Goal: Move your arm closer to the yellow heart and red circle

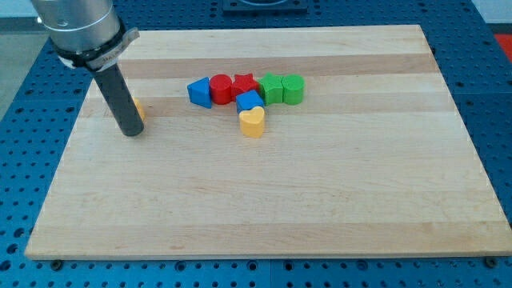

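The yellow heart point(252, 122) lies near the board's middle, just below a blue cube point(249, 101). The red circle point(221, 89) sits above and left of the heart, in a row of blocks. My tip point(133, 133) rests on the board at the view's left, well to the left of the heart and the red circle. A yellow-orange block point(139, 110) is mostly hidden behind the rod; its shape cannot be made out.
The row runs left to right: a blue triangle point(198, 92), the red circle, a red star point(245, 83), a green star point(272, 88), a green cylinder point(294, 89). The wooden board point(264, 200) lies on a blue perforated table.
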Robot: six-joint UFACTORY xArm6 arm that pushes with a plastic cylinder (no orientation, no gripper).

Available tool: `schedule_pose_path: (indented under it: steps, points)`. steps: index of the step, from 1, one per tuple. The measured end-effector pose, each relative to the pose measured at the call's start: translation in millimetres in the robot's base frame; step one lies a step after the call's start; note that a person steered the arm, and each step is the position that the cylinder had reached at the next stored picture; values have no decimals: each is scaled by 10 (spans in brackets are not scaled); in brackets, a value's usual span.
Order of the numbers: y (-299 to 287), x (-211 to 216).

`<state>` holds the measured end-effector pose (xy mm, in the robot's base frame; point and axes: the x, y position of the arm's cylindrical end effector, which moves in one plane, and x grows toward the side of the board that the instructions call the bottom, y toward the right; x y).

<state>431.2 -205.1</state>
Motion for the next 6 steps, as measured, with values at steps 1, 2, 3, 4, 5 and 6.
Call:
schedule_pose_path:
  steps: [1,2,3,4,5,6]
  points:
    - [148,77]
    - [640,331]
    - [1258,434]
    - [1936,401]
    - [2439,325]
    - [2506,154]
